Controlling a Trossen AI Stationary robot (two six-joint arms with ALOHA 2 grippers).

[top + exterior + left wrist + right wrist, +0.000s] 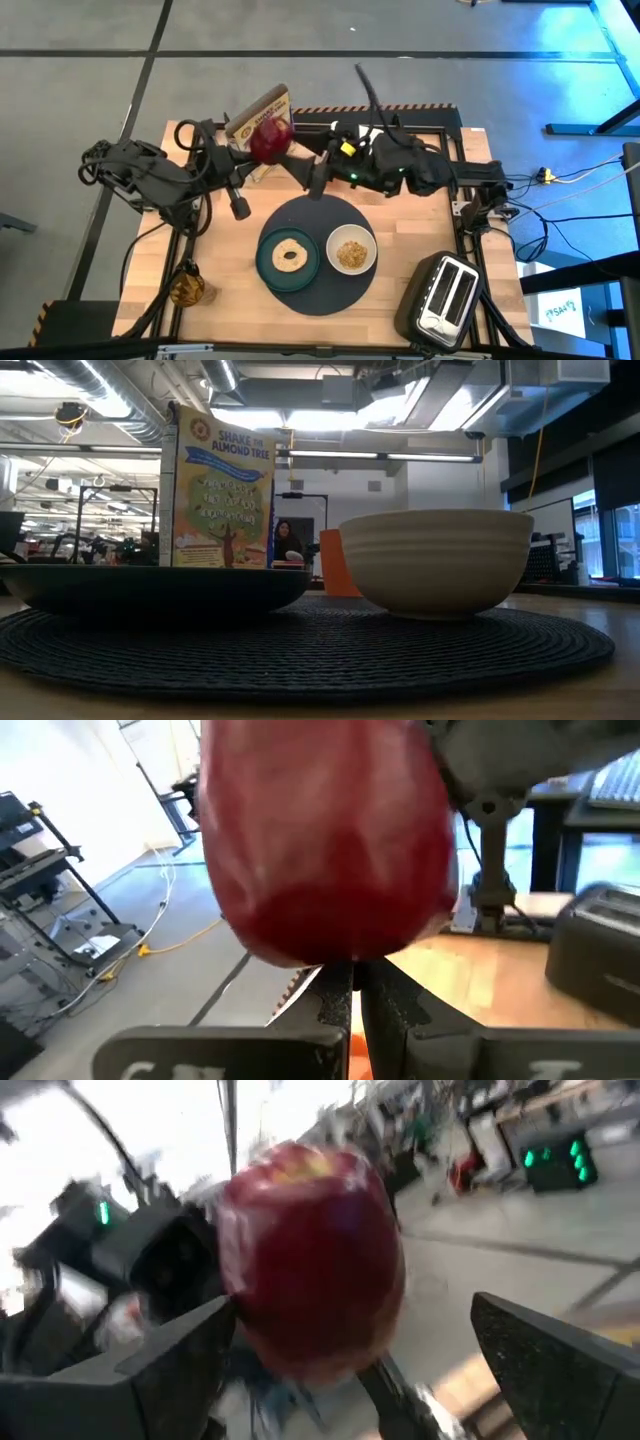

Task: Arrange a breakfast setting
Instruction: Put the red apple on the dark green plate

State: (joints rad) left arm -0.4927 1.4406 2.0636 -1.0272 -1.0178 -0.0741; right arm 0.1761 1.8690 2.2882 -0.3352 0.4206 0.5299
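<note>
Left arm (150, 178): reaches in from its side, forearm pointing toward the right arm.
Left gripper (352, 982): raised off the tabletop. Fingers (385, 1005) drawn almost together, pinching a red apple (325, 840) at its lower end.
Right arm (420, 170): stretched across toward the left arm, wrist raised.
Right gripper (355, 1315): directly facing the left gripper. Fingers (175, 1355) spread wide to either side of the apple, one near its skin, the other apart from it.

The dark-grey mat (300, 645) is coarse woven cord, the white bowl (436, 560) smooth and ribbed, the apple (310, 1260) glossy, and the table (420, 215) pale planked wood.
</note>
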